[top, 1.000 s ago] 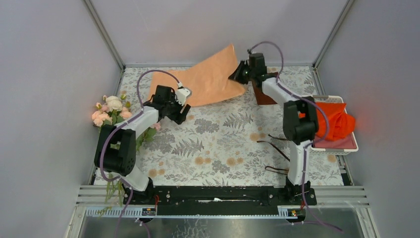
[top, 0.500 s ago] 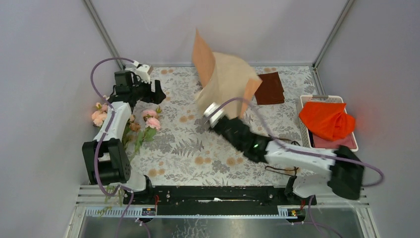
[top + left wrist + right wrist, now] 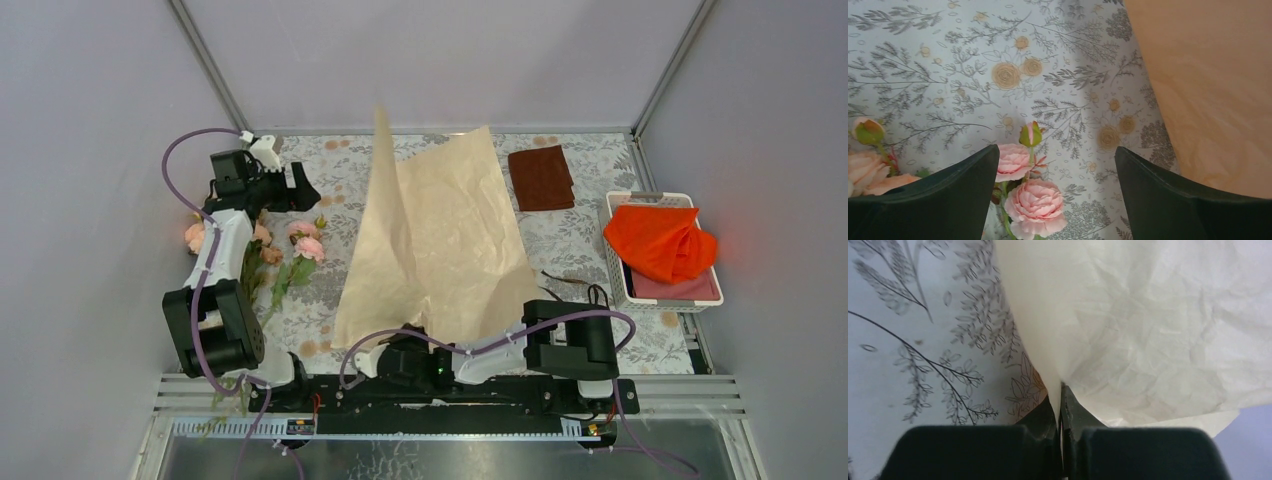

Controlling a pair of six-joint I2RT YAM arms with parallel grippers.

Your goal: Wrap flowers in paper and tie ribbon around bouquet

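Right claw [image 3: 1060,392] pinches the near edge of the paper [image 3: 440,240], lifting it off the table, while left claw [image 3: 1056,152] hangs wide and empty above the flowers [image 3: 1035,207].

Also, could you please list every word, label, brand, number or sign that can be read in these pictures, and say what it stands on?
None: no text can be read in any view.
The paper is blank on the side that shows.
The table cover bears only a fern and flower print.
The basket shows no label.
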